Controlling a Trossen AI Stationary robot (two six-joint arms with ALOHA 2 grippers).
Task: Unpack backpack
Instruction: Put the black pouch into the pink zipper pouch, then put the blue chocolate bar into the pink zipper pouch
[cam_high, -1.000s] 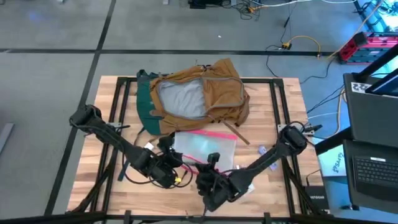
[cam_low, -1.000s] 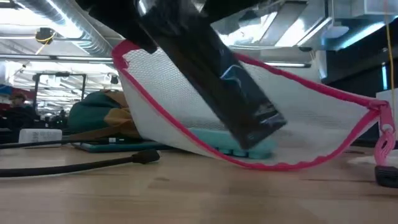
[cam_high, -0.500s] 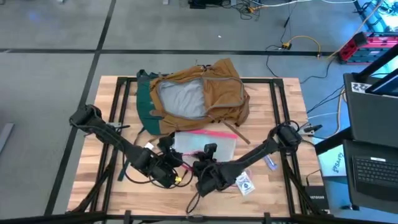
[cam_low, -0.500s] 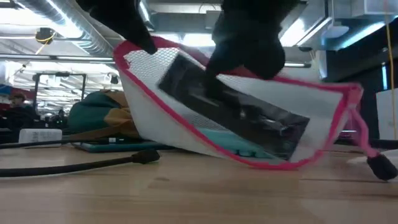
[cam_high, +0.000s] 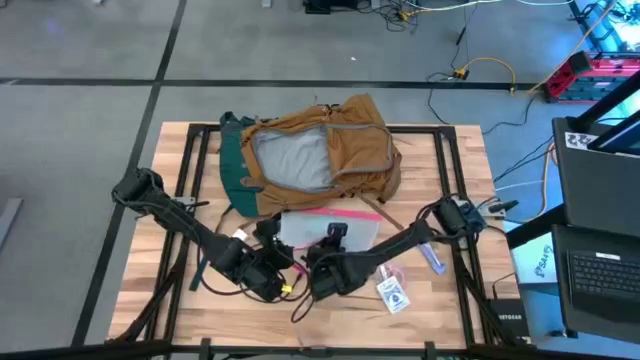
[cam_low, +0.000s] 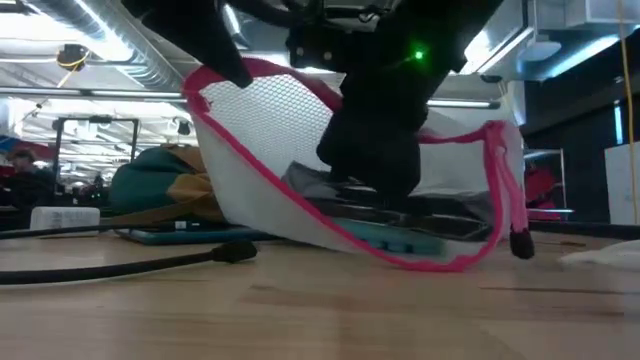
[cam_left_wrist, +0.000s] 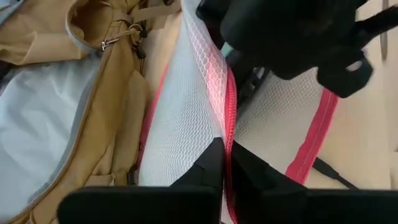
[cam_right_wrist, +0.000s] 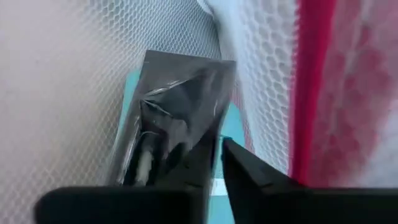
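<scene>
The tan backpack (cam_high: 320, 150) lies open at the table's far middle, grey lining up, resting on its back. In front of it a clear mesh pouch with a pink zip edge (cam_low: 260, 150) is held up at one side by my left gripper (cam_left_wrist: 225, 158), which is shut on it. My right gripper (cam_right_wrist: 221, 155) reaches into the pouch's mouth and is shut on a dark foil packet (cam_right_wrist: 177, 118). The packet lies over a teal item (cam_low: 400, 240) at the pouch's bottom. My left gripper pinches the pouch's pink zip edge (cam_left_wrist: 229, 121) between its two fingers. That side of the pouch is raised off the table while the pouch's bottom (cam_low: 400, 262) rests on the wood. My right gripper pinches an edge of the foil packet (cam_right_wrist: 214, 134) inside the pouch. The packet lies nearly flat on the teal item.
A white card (cam_high: 392, 293) and a small purple thing (cam_high: 432, 260) lie on the table to the right of the pouch. A black cable (cam_low: 130, 262) runs along the near left. Black frame rails (cam_high: 455, 170) border the tabletop.
My right gripper has moved down into the pouch with the foil packet. The packet stood steeply tilted and now lies almost flat inside. The pouch's right end has folded upward. The white card now shows on the table.
</scene>
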